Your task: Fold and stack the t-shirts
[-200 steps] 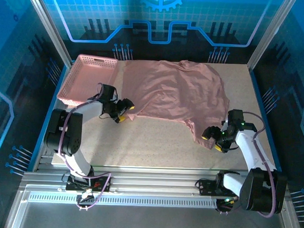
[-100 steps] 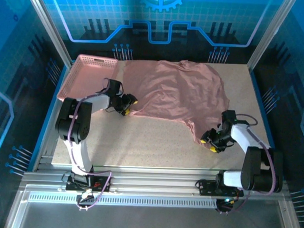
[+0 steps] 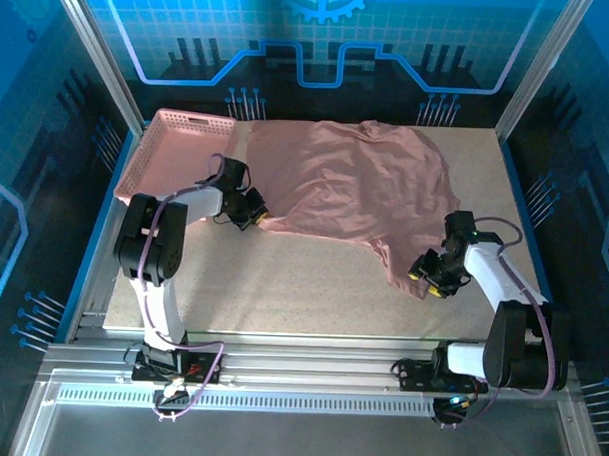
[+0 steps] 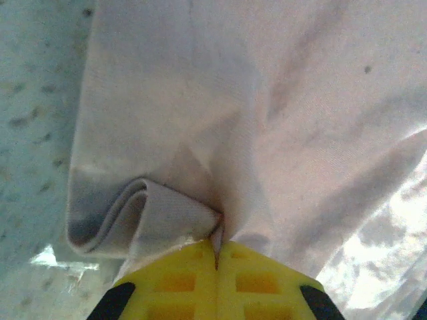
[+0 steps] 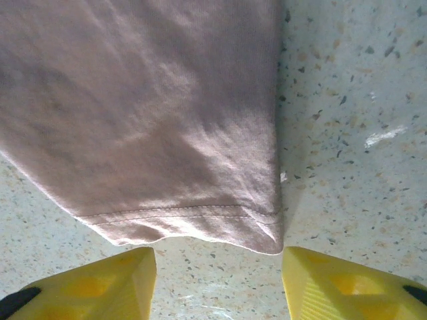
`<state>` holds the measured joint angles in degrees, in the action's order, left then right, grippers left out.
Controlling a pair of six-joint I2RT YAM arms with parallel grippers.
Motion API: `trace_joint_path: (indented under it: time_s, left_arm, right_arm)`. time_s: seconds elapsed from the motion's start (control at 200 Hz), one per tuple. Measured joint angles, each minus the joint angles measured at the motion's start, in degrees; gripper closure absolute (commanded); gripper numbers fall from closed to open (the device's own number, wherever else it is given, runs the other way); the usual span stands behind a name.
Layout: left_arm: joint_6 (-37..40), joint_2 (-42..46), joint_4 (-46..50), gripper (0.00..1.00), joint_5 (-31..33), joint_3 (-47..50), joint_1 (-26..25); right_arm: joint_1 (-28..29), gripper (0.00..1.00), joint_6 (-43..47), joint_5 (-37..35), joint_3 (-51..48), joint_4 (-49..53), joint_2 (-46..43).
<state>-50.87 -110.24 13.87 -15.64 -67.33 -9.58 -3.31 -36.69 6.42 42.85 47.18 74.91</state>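
Note:
One dusty-pink t-shirt (image 3: 356,185) lies spread and wrinkled over the far half of the table. My left gripper (image 3: 253,214) is at its near-left edge. In the left wrist view the yellow fingers (image 4: 173,283) are shut, with a fold of the pink fabric (image 4: 267,100) pinched between them. My right gripper (image 3: 420,276) is low on the table at the shirt's near-right tail. It stands open, its fingertips (image 5: 107,277) on either side of the stitched hem (image 5: 180,217), which lies flat just ahead of them and apart from them.
A pink plastic lattice basket (image 3: 177,159) stands at the far left of the table, close behind my left arm. Bare speckled tabletop (image 3: 303,283) runs along the near side between the two arms. Metal frame posts (image 3: 530,71) flank the table.
My left gripper moved up to the shirt's left edge and shut on the fabric. My right gripper shifted slightly at the shirt's tail, and its jaws narrowed while staying open.

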Motion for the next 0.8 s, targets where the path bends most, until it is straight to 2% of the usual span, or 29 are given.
trace_joint_path:
  time_s: [0.175, 0.275, 0.46, 0.615, 0.8]
  left_arm:
    - [1.79, 5.95, 2.38, 1.00, 0.66, 2.38, -0.02]
    - [2.69, 7.85, 2.80, 1.00, 0.72, 3.56, -0.02]
    - [3.43, 8.96, 3.85, 1.00, 0.90, 6.29, -0.02]
    - [5.70, 11.63, 7.43, 1.00, 1.99, 6.75, -0.02]
    - [8.50, 18.23, 11.43, 1.00, 4.52, 8.39, -0.02]
  right_arm:
    - [1.09, 0.53, -0.90, -0.02, -1.03, -1.38, 5.31]
    - [2.58, 0.62, -1.42, 0.00, -1.36, -2.21, 7.45]
    - [3.02, 1.00, -1.62, -0.59, -0.81, -2.40, 9.86]
    - [2.99, 1.00, -2.36, -3.50, -0.37, -1.62, 8.07]
    - [1.95, 1.00, -3.02, -7.98, 0.57, 3.58, -4.00]
